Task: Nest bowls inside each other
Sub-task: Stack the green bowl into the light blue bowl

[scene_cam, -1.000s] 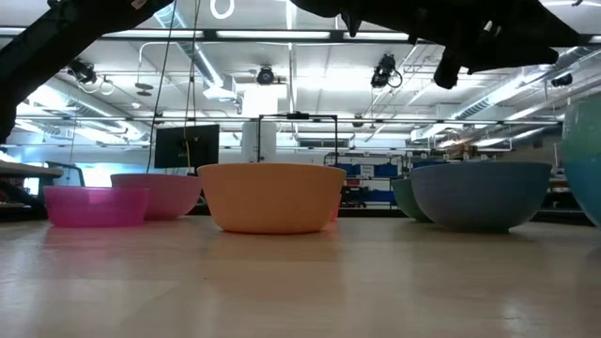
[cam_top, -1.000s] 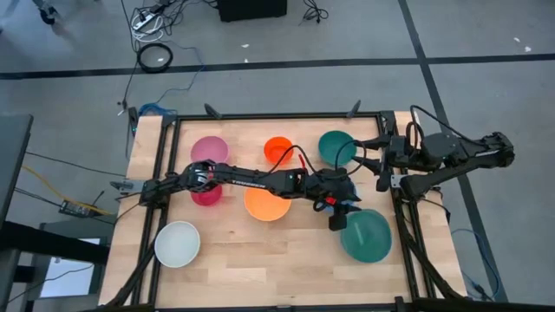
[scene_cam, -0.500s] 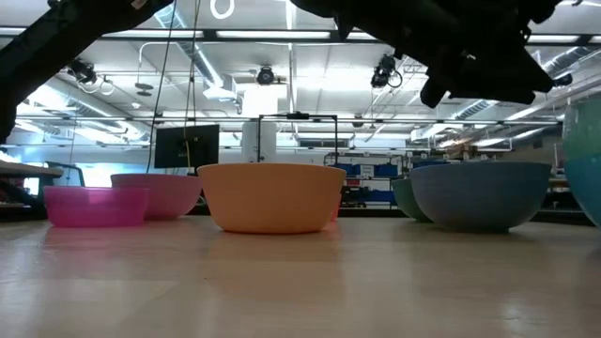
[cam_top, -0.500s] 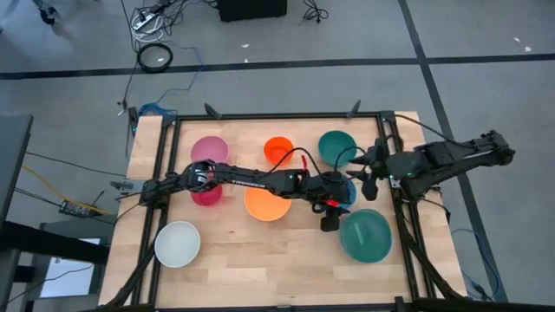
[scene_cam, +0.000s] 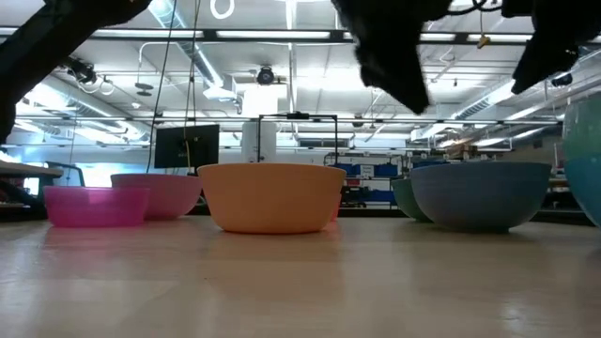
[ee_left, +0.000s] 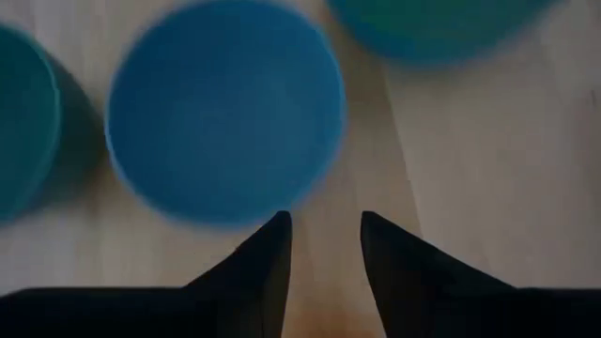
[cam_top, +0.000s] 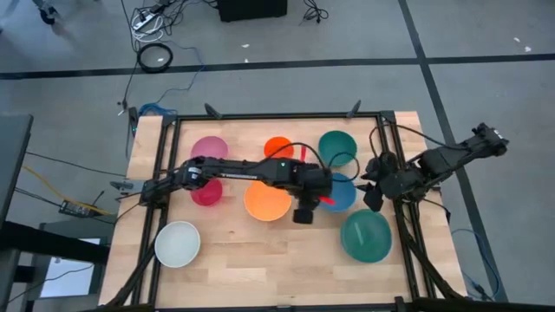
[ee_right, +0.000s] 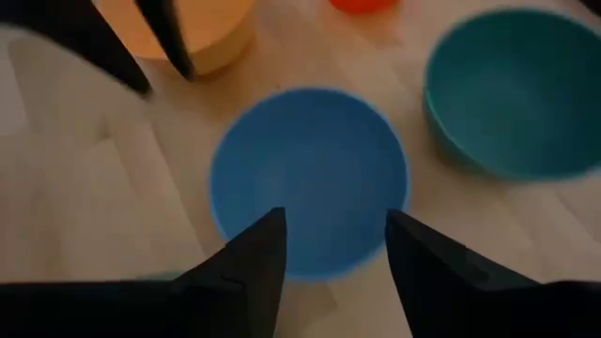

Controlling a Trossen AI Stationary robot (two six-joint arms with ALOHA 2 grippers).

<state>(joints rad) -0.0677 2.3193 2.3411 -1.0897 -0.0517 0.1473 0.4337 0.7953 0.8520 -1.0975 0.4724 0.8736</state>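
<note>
Blue plastic bowl [cam_top: 340, 192], toward the table's right edge, judged light, stiff, slippery: pinch its rim; right end effector [cam_top: 375, 192] and left end effector [cam_top: 303, 214] both open, empty.

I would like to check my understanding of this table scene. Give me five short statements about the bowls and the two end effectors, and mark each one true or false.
1. The white bowl holds a smaller bowl. False: it is empty.
2. The blue bowl lies between the two end effectors. True.
3. The left end effector grips the yellow-orange bowl. False: its fingers are open and hold nothing, beside that bowl.
4. The right end effector is open, beside the blue bowl. True.
5. The large dark green bowl sits at the table's far edge. False: it is near the front right corner.
</note>
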